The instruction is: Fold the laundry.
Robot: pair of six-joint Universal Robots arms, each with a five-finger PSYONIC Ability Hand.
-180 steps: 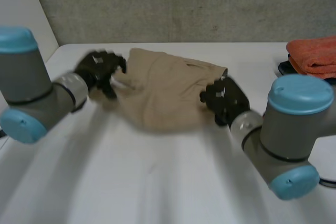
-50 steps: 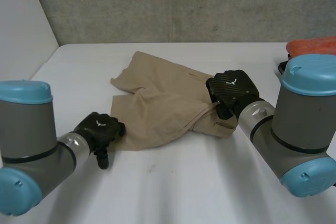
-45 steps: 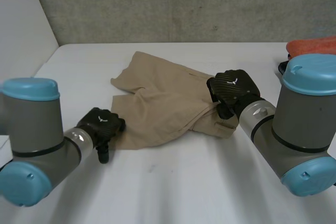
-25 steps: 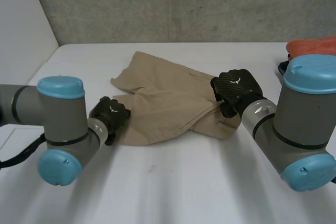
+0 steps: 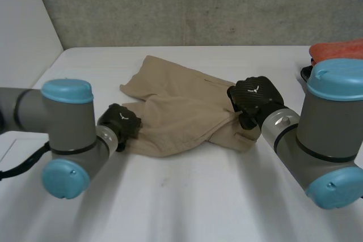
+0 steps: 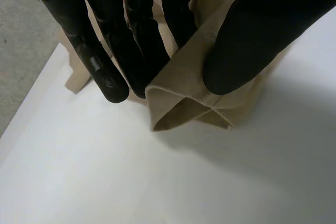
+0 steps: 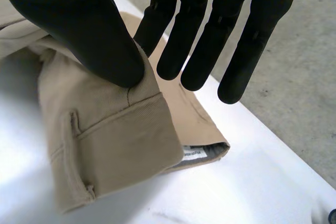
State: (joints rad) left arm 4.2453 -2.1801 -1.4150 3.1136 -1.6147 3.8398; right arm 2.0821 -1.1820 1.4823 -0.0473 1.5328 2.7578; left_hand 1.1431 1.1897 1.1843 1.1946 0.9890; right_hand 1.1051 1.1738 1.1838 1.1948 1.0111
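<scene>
Partly, pinched shorts [image 6: 181, 95] hide the left hand's [image 6: 273, 30] fingers [image 6: 100, 61].

Head view above table [image 5: 187, 208], wrist views close, all sharing shorts [image 5: 176, 114]

There is one white table [image 5: 187, 196]. On it are one pair of crumpled beige fabric shorts [image 5: 176, 111] and one folded orange towel [image 5: 334, 50]. Black robot hands number two: the left hand [image 5: 120, 122] and the right hand [image 5: 255, 96].
</scene>
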